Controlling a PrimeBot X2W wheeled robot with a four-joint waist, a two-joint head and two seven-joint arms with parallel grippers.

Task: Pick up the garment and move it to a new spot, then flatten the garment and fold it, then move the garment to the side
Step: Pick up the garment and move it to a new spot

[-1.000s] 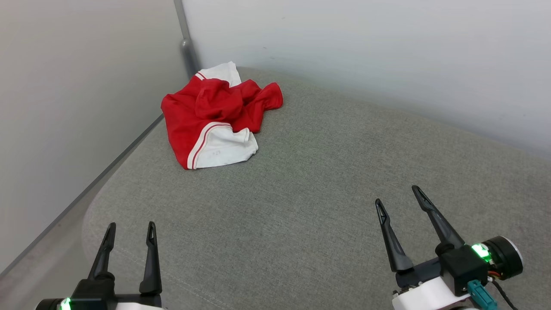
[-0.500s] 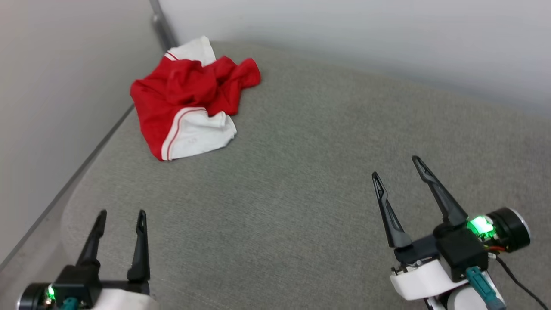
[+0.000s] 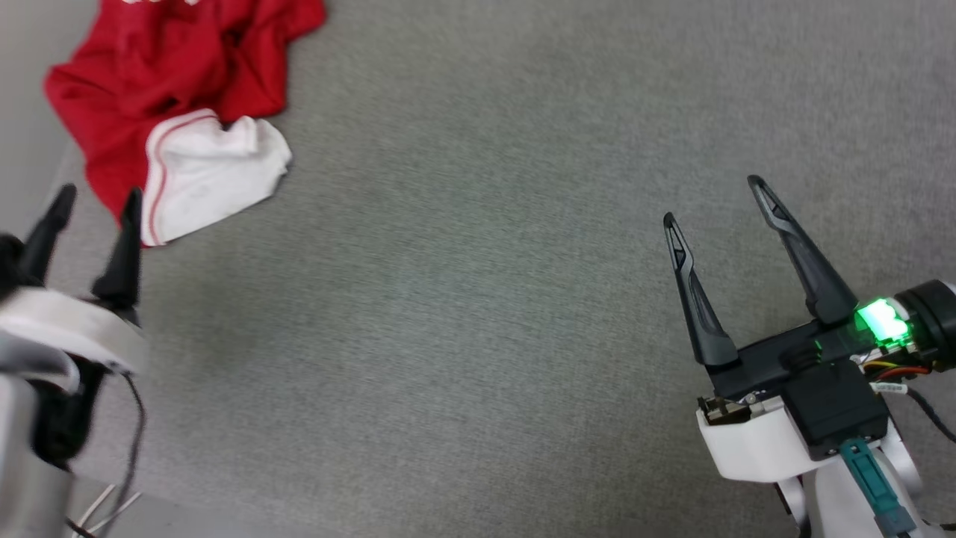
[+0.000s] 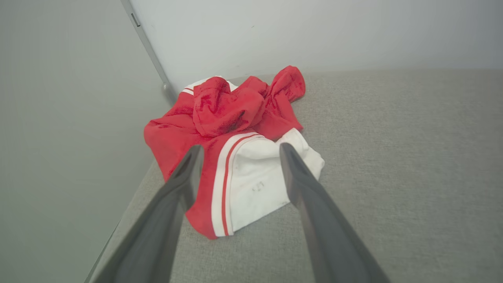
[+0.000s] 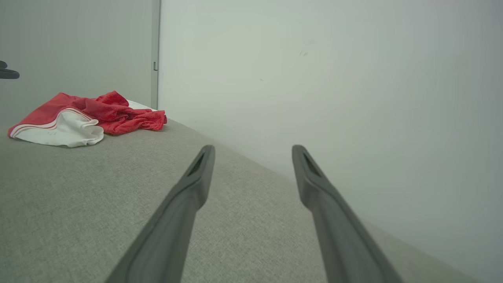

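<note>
The garment (image 3: 149,82) lies crumpled at the far left corner of the grey cushioned surface (image 3: 478,299), red with a white sleeve and striped trim toward me. My left gripper (image 3: 93,198) is open, just short of the garment's near edge, nothing between its fingers. In the left wrist view the garment (image 4: 235,137) sits ahead of the open left gripper (image 4: 239,151), the white sleeve (image 4: 263,177) framed between the fingers. My right gripper (image 3: 713,198) stands open over bare cushion at the right, far from the garment. The right wrist view has the garment (image 5: 86,116) off to the left of the open right gripper (image 5: 253,151).
Pale walls (image 4: 314,31) close in the cushion behind and to the left, meeting at a corner with a grey metal strip (image 4: 147,43) just behind the garment. The cushion's left edge (image 4: 129,208) drops off beside the garment. Wide bare cushion lies between the two grippers.
The head camera has tilted down and turned, so the whole picture shifted. My left gripper has come much closer to the garment's near edge. Both grippers stay open; the garment lies as before.
</note>
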